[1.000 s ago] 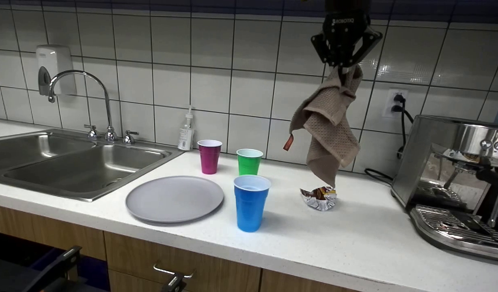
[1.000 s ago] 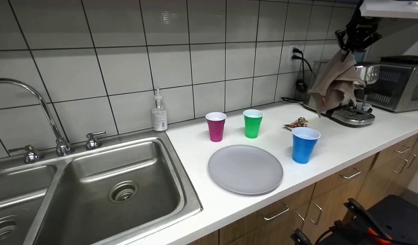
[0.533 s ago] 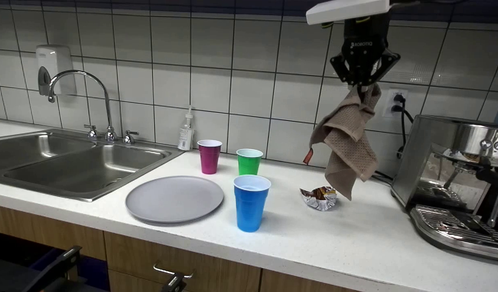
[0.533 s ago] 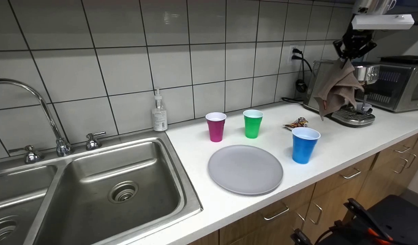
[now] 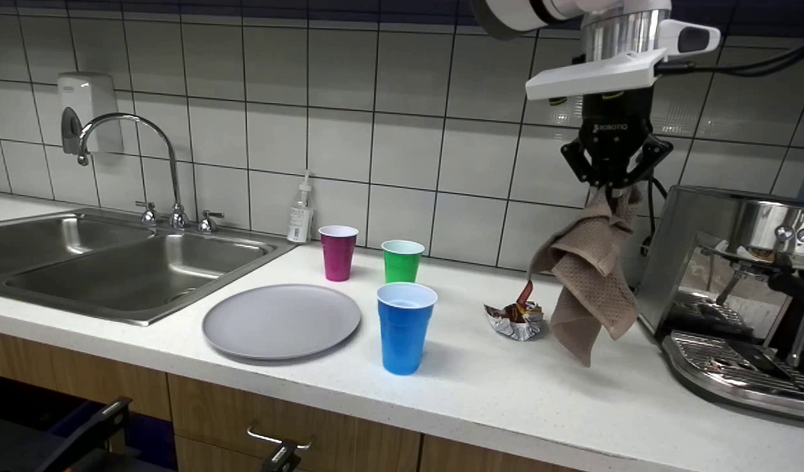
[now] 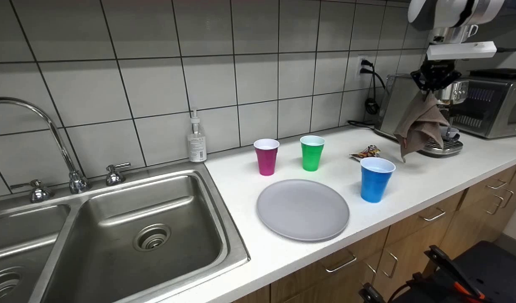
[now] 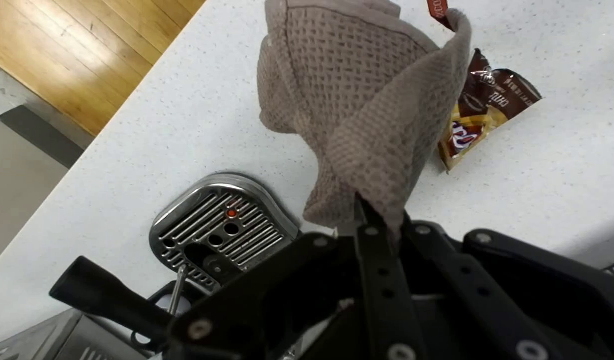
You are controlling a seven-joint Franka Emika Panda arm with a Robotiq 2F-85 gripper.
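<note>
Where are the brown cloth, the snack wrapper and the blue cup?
Brown cloth [image 5: 593, 275], in an exterior view: middle of its hanging folds.
Snack wrapper [image 7: 483, 107], in the wrist view: middle of its printed face.
Blue cup [image 6: 375, 184], in an exterior view: its outer side.

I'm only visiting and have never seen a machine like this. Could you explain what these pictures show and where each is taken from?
The machine is a robot arm reaching down from above, with a black pincer at its end. Two pictures come from cameras outside the robot, seeing the kitchen from different places. The third comes from a camera on its wrist, looking down past the pincer.

The pincer is closed on a brown cloth, which hangs from it. On the counter are a plate, a packet, and three upright cups: purple, green and blue. In both exterior views, a sink is at the left and a coffee machine at the right.
</note>
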